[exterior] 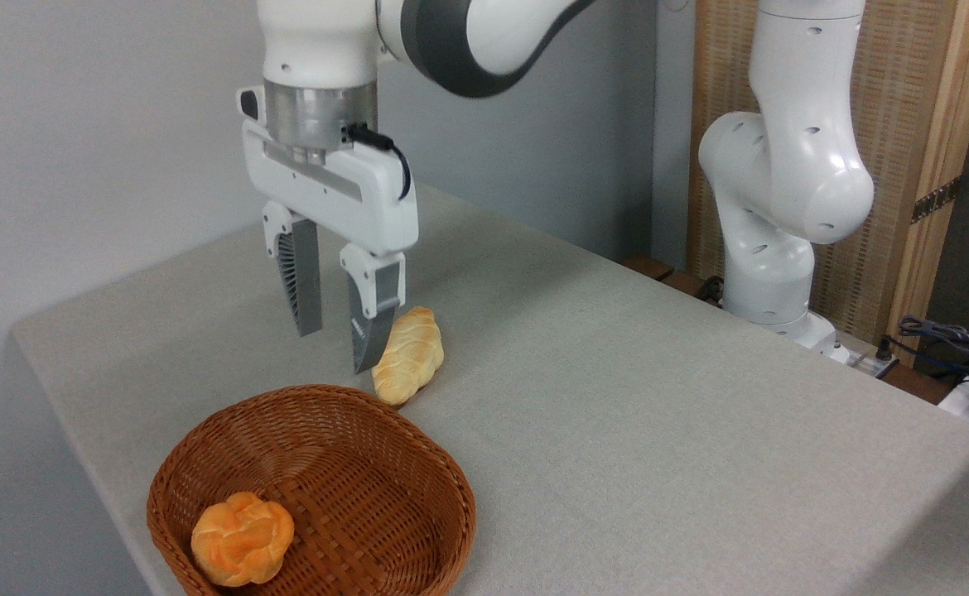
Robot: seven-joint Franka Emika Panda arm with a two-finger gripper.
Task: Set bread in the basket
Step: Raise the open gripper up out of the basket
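The bread [242, 538], a small round knotted golden-orange bun, lies inside the basket [385, 447] near its front left wall. The basket is oval, reddish-brown wicker with low sides, at the table's near left. My gripper [337, 348] hangs open above the basket's far rim, fingers pointing down, with nothing between them. It is well above and behind the bread, not touching it.
A longer pale braided loaf [408, 354] lies on the grey tablecloth just behind the basket, beside my right finger [373, 319]. The arm's white base [774, 248] stands at the table's far right. Cables [956, 348] lie at the right edge.
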